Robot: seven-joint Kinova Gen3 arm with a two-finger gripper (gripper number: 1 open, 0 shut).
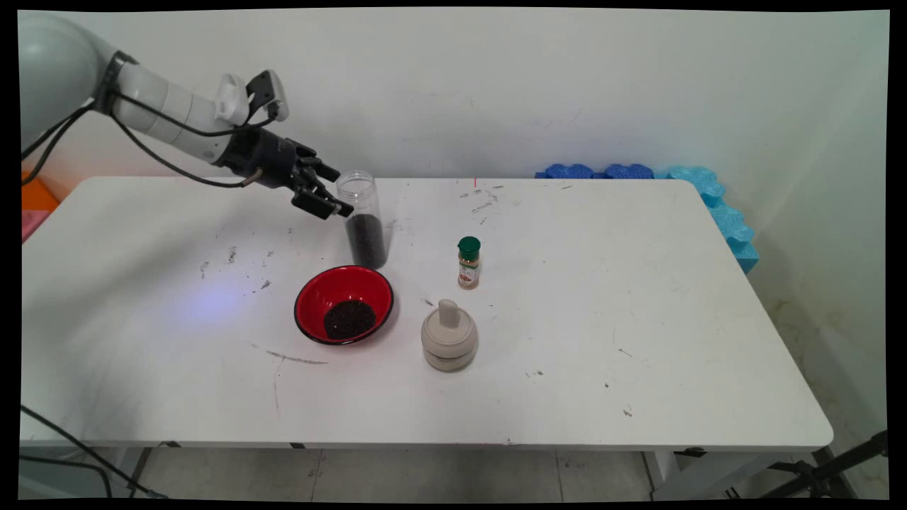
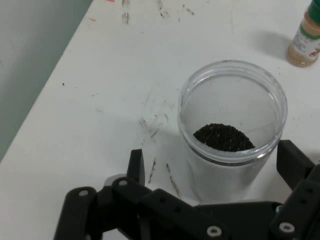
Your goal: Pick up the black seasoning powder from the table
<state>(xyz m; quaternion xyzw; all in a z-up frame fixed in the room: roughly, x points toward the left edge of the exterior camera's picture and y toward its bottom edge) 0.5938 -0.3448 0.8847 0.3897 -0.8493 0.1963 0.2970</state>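
A clear plastic jar [image 1: 363, 219] stands upright and lidless on the table, its lower half dark with small black seeds. My gripper [image 1: 331, 193] hangs at its upper left, open, with the fingertips below the jar's rim. In the hand view the jar [image 2: 231, 130] rises just beyond the open gripper [image 2: 215, 165], one finger [image 2: 136, 166] to its left and the other [image 2: 295, 162] to its right, neither pressed on it. In front of the jar sits a red bowl [image 1: 344, 304] with a heap of the same black seeds.
A small spice bottle [image 1: 468, 263] with a green cap stands right of the jar; it also shows at the hand view's top right as the spice bottle [image 2: 306, 35]. A beige lidded pot [image 1: 448, 336] sits near the bowl. Blue foam blocks [image 1: 701, 191] line the table's far right corner.
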